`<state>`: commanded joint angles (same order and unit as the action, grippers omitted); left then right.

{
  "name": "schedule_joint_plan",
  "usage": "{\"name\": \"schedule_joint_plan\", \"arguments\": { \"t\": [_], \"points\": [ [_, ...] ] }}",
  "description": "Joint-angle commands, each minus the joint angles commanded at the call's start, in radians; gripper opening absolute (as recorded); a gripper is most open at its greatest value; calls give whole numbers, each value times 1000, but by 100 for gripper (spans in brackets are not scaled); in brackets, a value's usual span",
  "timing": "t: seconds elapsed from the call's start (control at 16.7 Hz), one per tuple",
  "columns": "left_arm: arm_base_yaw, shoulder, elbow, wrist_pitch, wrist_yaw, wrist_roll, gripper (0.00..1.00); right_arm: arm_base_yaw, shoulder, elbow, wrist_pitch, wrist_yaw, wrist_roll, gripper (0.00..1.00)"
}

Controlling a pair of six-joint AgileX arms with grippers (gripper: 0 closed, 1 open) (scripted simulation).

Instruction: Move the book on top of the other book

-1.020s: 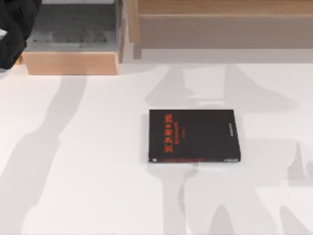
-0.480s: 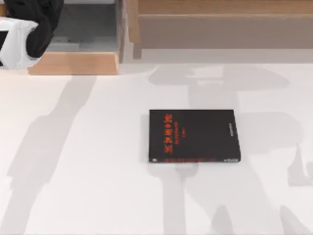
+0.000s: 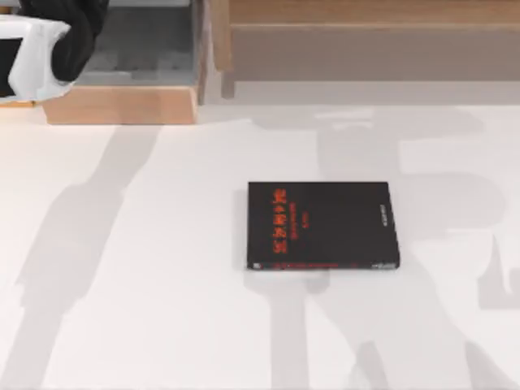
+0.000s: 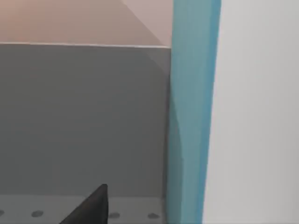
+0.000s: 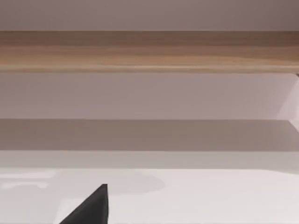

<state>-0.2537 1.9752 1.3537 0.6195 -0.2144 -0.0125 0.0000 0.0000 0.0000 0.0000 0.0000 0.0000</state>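
Left arm (image 3: 36, 53) at top-left corner, over wooden box (image 3: 122, 104); grip state: cannot tell. Teal book (image 4: 191, 116) close before wrist. Black book (image 3: 322, 225) mid-table: align your edges squarely, lower flat.

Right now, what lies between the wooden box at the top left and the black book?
In the top view, the white tabletop between the wooden box and the black book carries only grey shadows.

White table (image 3: 146, 325) w/ long soft grey shadows across it. At far edge, top-left: light-wood box (image 3: 122, 104) w/ grey inside. To its right, a long wooden shelf unit (image 3: 366, 41), grey-brown recess under a wood board (image 5: 149, 51).
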Motion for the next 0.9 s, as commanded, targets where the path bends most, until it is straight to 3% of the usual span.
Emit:
{"name": "schedule_joint_plan", "arguments": {
  "t": [0.48, 0.9],
  "points": [
    [5, 46, 67, -21, 6, 0, 100, 0, 0, 0, 0, 0, 0, 100],
    [5, 46, 67, -21, 6, 0, 47, 0, 0, 0, 0, 0, 0, 100]
  ]
}}
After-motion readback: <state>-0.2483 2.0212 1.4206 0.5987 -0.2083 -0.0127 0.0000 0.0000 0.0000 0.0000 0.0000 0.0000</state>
